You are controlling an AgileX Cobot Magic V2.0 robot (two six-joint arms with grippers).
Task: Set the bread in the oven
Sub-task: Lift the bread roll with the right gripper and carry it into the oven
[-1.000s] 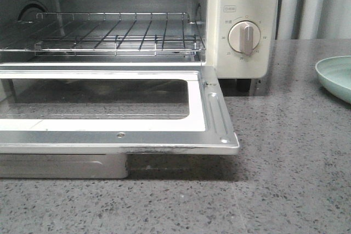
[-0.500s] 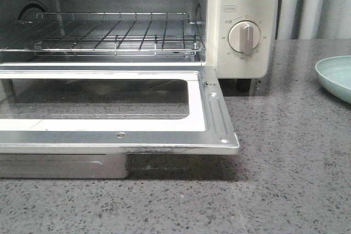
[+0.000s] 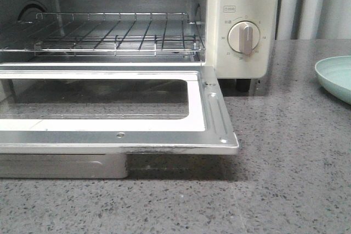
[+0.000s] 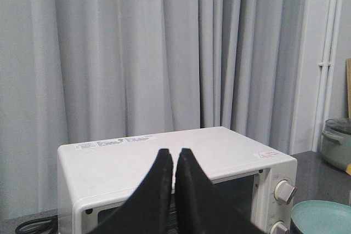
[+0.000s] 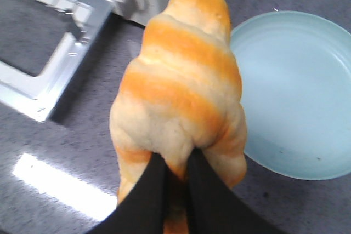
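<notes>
The cream-white oven [image 3: 241, 26] stands open in the front view, its glass door [image 3: 109, 108] folded down flat and the wire rack [image 3: 109, 34] bare inside. My right gripper [image 5: 174, 163] is shut on the bread [image 5: 184, 75], a golden-orange roll with cream stripes, held above the grey counter between the door's corner [image 5: 49, 80] and the plate. My left gripper [image 4: 174, 154] is shut and empty, raised in front of the oven's top [image 4: 164, 157]. Neither gripper shows in the front view.
A pale green plate [image 5: 296, 91] lies on the grey speckled counter [image 3: 285, 179] to the right of the oven, also at the front view's right edge [image 3: 335, 75]. Grey curtains [image 4: 137, 47] hang behind. A grey pot [image 4: 337, 143] stands at the far right.
</notes>
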